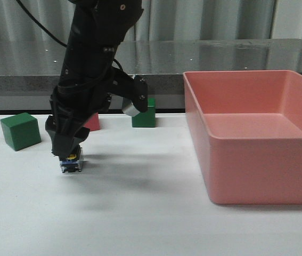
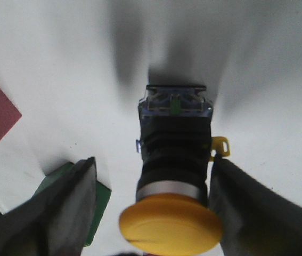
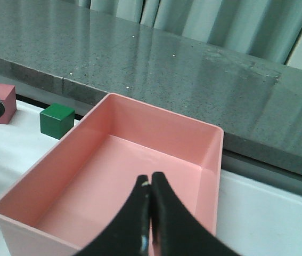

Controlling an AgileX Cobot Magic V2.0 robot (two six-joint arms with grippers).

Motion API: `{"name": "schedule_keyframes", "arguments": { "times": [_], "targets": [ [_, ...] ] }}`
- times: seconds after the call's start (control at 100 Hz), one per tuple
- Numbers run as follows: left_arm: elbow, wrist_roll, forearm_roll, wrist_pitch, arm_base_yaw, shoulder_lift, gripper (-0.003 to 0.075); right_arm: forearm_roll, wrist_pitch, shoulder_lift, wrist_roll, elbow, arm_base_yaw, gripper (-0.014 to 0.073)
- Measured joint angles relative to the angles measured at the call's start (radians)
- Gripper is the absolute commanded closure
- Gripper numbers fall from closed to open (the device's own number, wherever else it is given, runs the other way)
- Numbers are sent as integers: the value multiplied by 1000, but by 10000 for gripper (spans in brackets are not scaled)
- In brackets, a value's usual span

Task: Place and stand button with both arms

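a: item, button (image 2: 173,176). location?
b: on table (image 1: 151,213), left part, directly under left gripper (image 1: 70,154); upright, clear base down, yellow cap up toward wrist.
a: long axis?
b: vertical, in line with gripper approach; base apparently resting on table, contact not fully certain.
a: left gripper state?
b: spread wide around button; fingers (image 2: 65,208) on either side of black body, clear gap on one side, other close to or just touching.
a: right gripper (image 3: 149,213)?
b: pinched closed, nothing held, pointing toward pink bin (image 3: 140,160), well apart from button.
a: nearer arm?
b: left, by far.
a: next move, judged?
b: straight lift upward, without nudging cap.
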Motion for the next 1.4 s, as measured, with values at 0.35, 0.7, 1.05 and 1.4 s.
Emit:
{"name": "schedule_keyframes", "arguments": {
  "times": [0.35,0.7,1.05,1.4],
  "targets": [
    [0,0,-46,-2,0,-149,257,0,-6,0,2,0,0,670],
    [0,-25,-195,14,28,-419,738,0,-6,0,2,0,0,670],
    [143,-60,-467,-213,245,-721,740,0,-6,0,2,0,0,670],
    [808,-60,-660,-779,388,-1246,740,0,-6,0,2,0,0,670]
  ]
}}
